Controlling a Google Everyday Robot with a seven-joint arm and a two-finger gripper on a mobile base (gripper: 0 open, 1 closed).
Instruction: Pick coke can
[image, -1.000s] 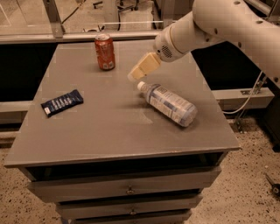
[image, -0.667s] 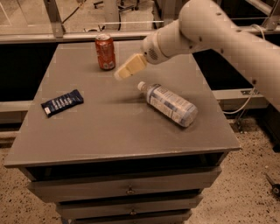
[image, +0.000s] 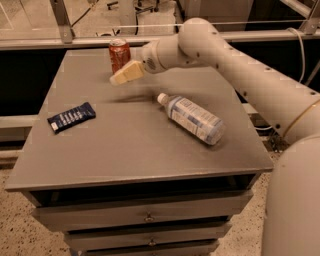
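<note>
The coke can (image: 119, 54), red-orange with a silver top, stands upright at the far edge of the grey table (image: 125, 140), left of centre. My gripper (image: 117, 79), with cream-coloured fingers, hangs above the table just in front of and slightly below the can, pointing left. It holds nothing. The white arm reaches in from the right.
A clear plastic bottle (image: 192, 118) with a white cap lies on its side right of centre. A dark blue snack packet (image: 71, 117) lies at the table's left. Drawers sit under the tabletop. A metal rail runs behind the table.
The arm has swung left; the gripper moved from above the bottle's cap toward the coke can and now sits just in front of it. Objects have not moved.
</note>
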